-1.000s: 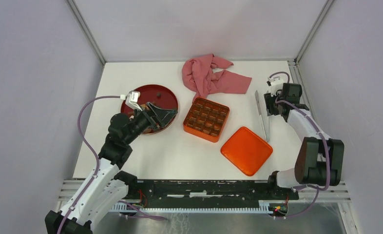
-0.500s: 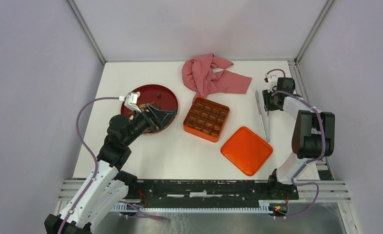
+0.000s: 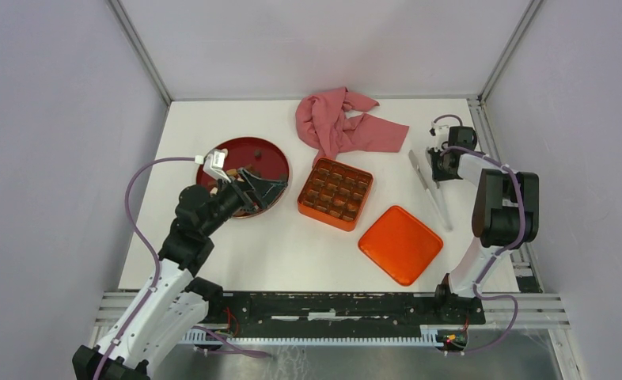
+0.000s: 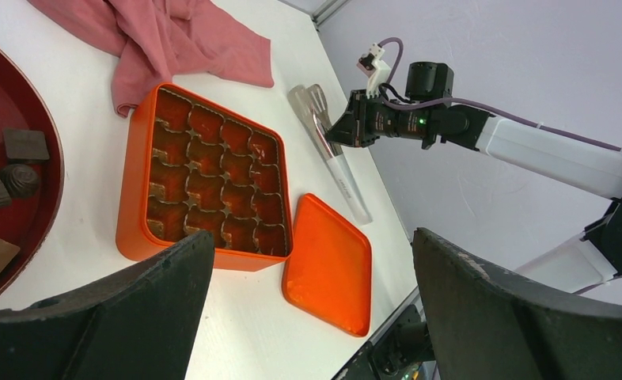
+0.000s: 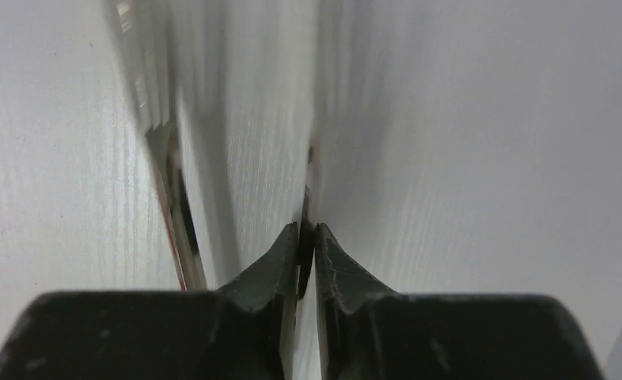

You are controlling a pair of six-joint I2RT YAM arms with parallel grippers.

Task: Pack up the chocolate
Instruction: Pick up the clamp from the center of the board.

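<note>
The right arm (image 3: 494,198) has folded in tighter against the table's (image 3: 292,253) right edge over the last second. The left arm (image 3: 185,237) has barely moved.

The plate (image 3: 270,152), the tin (image 3: 324,214), the lid (image 3: 400,244) and the cloth (image 3: 339,123) lie where they did. In the left wrist view the tin's cells look unfilled, so packing seems not yet begun.

The tongs (image 3: 430,190) have swung. They lay nearly straight along the right edge, and now they slant, the near end pushed outward to just beside the lid. The right gripper (image 5: 307,233) sits at their far end, and its fingers (image 5: 280,253) have drawn almost together. They are clenched on a thin bright edge that looks like one blade of the tongs, with a second blurred blade off to the left. I judge this to be a grasp just forming. The swing suggests the tongs slid as the jaws closed, so the hold may be off-centre.

The left gripper (image 3: 260,186) hangs over the plate's near rim, its fingers (image 4: 134,293) spread wide and holding nothing.

The chocolate (image 4: 19,178) is still on the plate, well apart from the tongs. It cannot go into the tin until the tool is up.
</note>
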